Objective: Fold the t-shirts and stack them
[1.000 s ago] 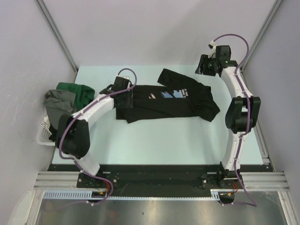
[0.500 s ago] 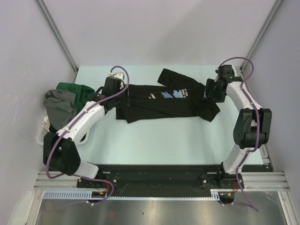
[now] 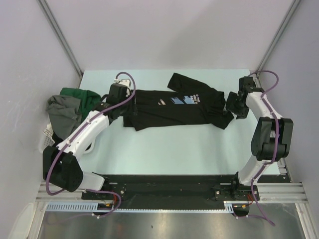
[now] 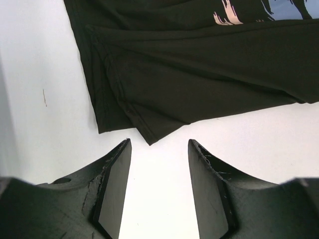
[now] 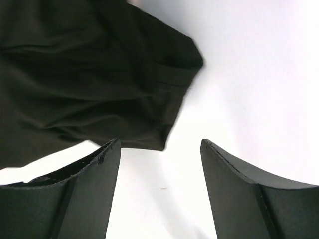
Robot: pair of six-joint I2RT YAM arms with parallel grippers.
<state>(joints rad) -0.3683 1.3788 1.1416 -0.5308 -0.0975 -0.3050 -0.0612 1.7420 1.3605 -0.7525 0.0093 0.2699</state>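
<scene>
And the right end effector [image 5: 159, 143] has swung in from the far right corner of the counter [image 3: 164, 149] to the right end of the black t-shirt [image 3: 174, 107], which lies spread mid-counter. Its jaws are widening and empty. The left end effector [image 4: 158, 144] waits with jaws apart at the left hem. A two-handed pinch looks likely next.

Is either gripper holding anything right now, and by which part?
Nothing is held. Left gripper and right gripper both stand open, empty, at opposite ends of the black t-shirt.
</scene>
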